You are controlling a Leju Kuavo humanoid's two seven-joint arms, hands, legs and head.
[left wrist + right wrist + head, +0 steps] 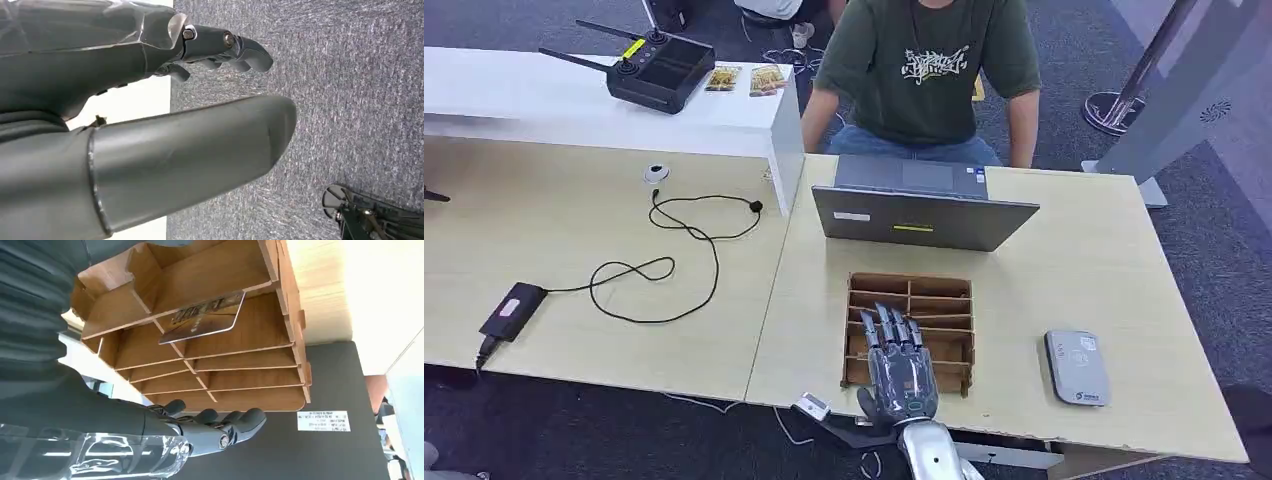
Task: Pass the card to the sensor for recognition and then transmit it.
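A wooden slotted rack (pixel 924 291) lies on the table in front of a laptop. In the right wrist view a silvery card (pixel 202 320) leans in one slot of the rack (pixel 240 275). My right hand (pixel 899 358) hovers over the near part of the rack, fingers stretched out straight and holding nothing; its fingers (pixel 225 426) are apart from the card. A grey card sensor (pixel 1076 366) lies flat on the table to the right of the rack. My left hand (pixel 220 47) hangs over grey carpet with nothing in it, fingers loosely apart.
A grey laptop (pixel 919 205) stands just behind the rack, with a person in a green shirt (pixel 924 70) seated behind it. On the left table lie a black cable (pixel 674 260) and adapter (pixel 512 310). A remote controller (pixel 659 70) sits on the white shelf.
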